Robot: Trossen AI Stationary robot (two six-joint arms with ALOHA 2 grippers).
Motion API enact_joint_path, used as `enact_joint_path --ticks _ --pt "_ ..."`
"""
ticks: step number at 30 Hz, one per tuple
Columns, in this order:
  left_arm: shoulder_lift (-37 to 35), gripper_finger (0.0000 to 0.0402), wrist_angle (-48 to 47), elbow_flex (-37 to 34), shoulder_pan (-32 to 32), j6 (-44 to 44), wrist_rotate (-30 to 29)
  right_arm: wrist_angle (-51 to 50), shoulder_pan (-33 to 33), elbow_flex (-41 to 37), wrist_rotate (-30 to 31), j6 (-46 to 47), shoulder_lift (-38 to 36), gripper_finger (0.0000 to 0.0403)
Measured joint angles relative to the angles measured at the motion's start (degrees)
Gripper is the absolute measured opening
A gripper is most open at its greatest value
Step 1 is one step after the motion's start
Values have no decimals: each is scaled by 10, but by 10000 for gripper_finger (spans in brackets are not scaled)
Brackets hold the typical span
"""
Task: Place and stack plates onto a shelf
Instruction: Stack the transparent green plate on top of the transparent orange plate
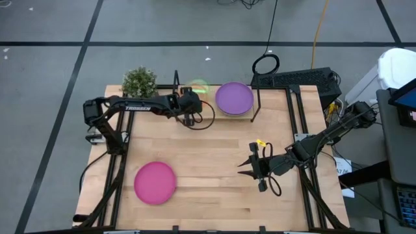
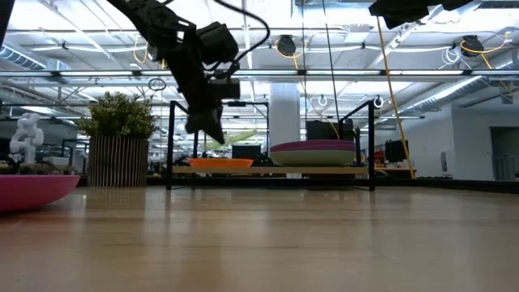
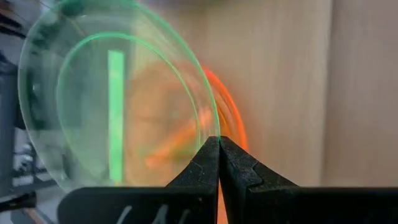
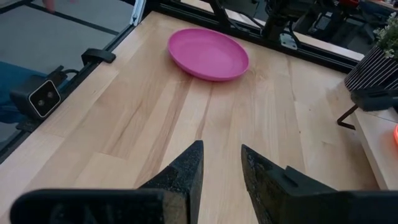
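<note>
**Green plate goes in, pink one waits**

Shelving job looks past halfway, w/ at least one plate left to fetch. On the shelf (image 1: 255,114) at 12 o'clock of the table (image 1: 214,195), a purple-topped stack (image 1: 234,97) sits on the right half; the low view shows other rims under it, exact count can't be told. On the left half lies an orange plate (image 2: 220,163). The left claw (image 1: 192,104) is pinched tight on the rim of a see-through green plate (image 3: 118,99) and holds it tilted above that orange one, not yet let go; judging by this, it's the step in hand. One magenta plate (image 1: 155,182) lies flat on the table at 7 o'clock, well apart from the shelf, untouched. No other loose plates in sight.

Pose: the left arm reaches across from 9 o'clock toward the shelf's left end, wrist angled down, near a potted plant (image 1: 139,82) at 11 o'clock. The right claw (image 1: 255,167) hovers over bare wood around 4 o'clock, fingers narrowly parted w/ nothing between them, pointed toward the magenta plate, probably next pick.
</note>
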Motion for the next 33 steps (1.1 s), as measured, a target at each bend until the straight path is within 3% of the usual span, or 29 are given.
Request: enact_joint_path --ticks 20,33 --pt "41 5 10 0 32 -46 -2 1 0 0 -1 2 0 91" --pt "34 101 0 0 16 -95 -39 1 0 0 -1 2 0 91"
